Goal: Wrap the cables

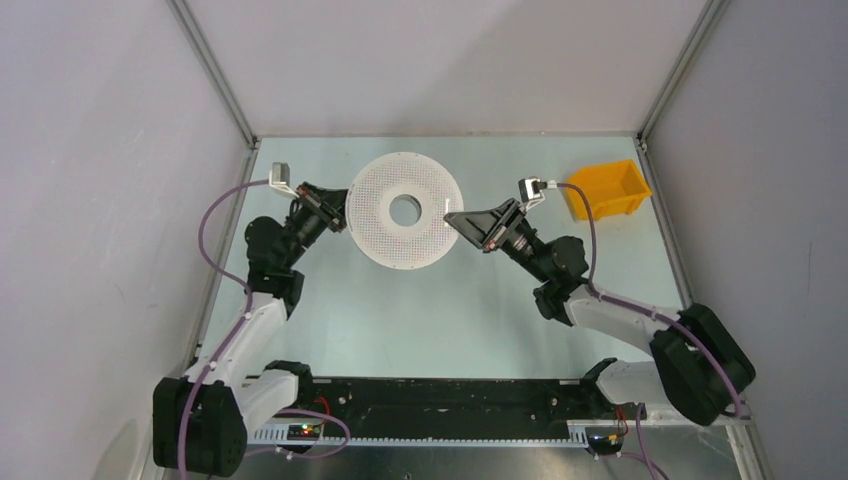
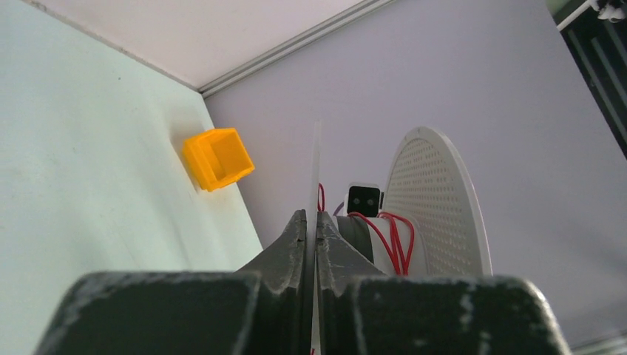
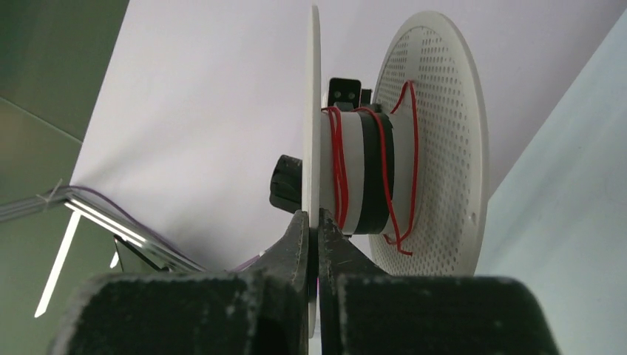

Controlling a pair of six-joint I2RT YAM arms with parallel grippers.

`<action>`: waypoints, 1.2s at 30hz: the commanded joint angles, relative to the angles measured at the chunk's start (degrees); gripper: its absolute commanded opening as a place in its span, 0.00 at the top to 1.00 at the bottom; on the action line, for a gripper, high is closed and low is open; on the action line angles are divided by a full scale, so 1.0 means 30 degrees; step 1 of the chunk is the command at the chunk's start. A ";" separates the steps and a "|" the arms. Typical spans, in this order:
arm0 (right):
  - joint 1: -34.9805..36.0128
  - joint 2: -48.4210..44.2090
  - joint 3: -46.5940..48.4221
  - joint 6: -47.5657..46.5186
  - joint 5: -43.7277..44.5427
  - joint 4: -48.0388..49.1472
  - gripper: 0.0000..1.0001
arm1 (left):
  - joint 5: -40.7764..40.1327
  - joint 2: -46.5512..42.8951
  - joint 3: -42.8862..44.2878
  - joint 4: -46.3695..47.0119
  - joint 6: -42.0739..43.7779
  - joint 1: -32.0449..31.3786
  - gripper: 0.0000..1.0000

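Note:
The pale grey spool is held flat above the middle of the table, its perforated flange facing up. My left gripper is shut on its left rim and my right gripper on its right rim. In the left wrist view the gripper pinches the thin flange. Thin red cable loops loosely round the hub, before the perforated flange. In the right wrist view the gripper pinches the same thin flange. The cable circles the hub in several loose turns, one strand sagging onto the perforated flange.
An orange bin stands at the back right of the table, and it also shows in the left wrist view. Grey enclosure walls close in the table at the left, back and right. Lilac arm cables run along both arms.

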 commanded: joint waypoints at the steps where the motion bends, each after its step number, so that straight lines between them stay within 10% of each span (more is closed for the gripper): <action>1: -0.1017 0.2054 0.0806 0.2049 0.1304 0.4280 1.00 | 0.1022 0.0262 -0.0254 0.0770 0.0490 0.0048 0.90; 36: -0.3251 0.4094 0.0127 0.4157 0.0871 0.5503 1.00 | 0.1767 0.0873 -0.2191 0.0761 0.1745 0.1772 0.73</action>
